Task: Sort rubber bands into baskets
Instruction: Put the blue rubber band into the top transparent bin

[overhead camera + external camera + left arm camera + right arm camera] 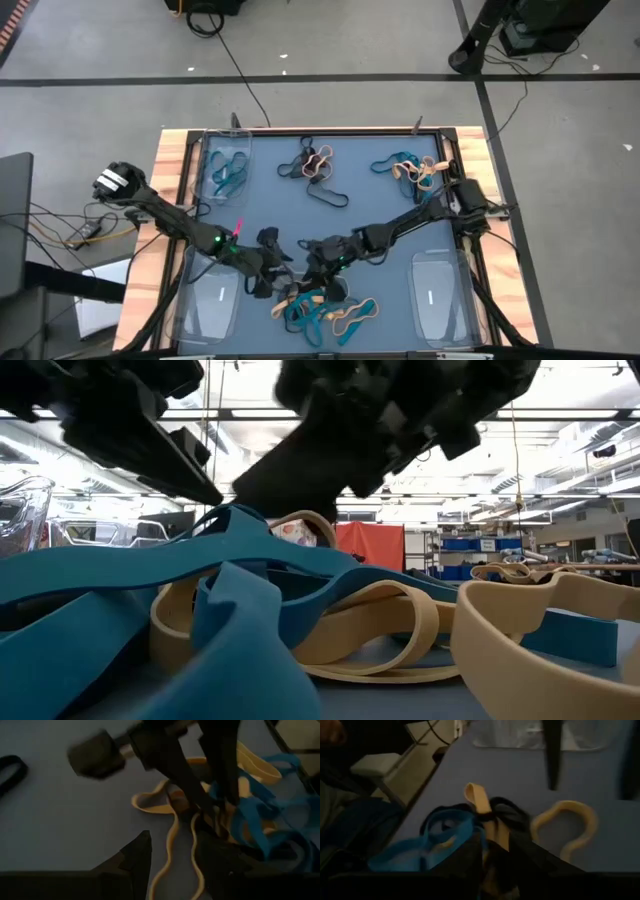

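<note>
Clutter of rubber bands (325,310) lies at the near middle of the table (370,210) in the high view, a teal and tan heap running roughly left to right; both dark arms meet over its upper edge, hiding that part. The left end effector (268,283) and right end effector (322,275) sit just beside each other there, and their fingers cannot be told apart from above. Three clear baskets stand at corners; the far-left basket (226,165) holds teal bands. Two more piles lie along the far side.

In the low view, teal and tan loops fill the foreground, with the arms cut off overhead.

The left wrist view shows a long tan band (172,827) running lengthwise between that end effector's parted fingers (132,860), not clenched on it.

The right wrist view shows that end effector's fingers (465,855) around an upright tan band (479,800) amid black and teal loops.
</note>
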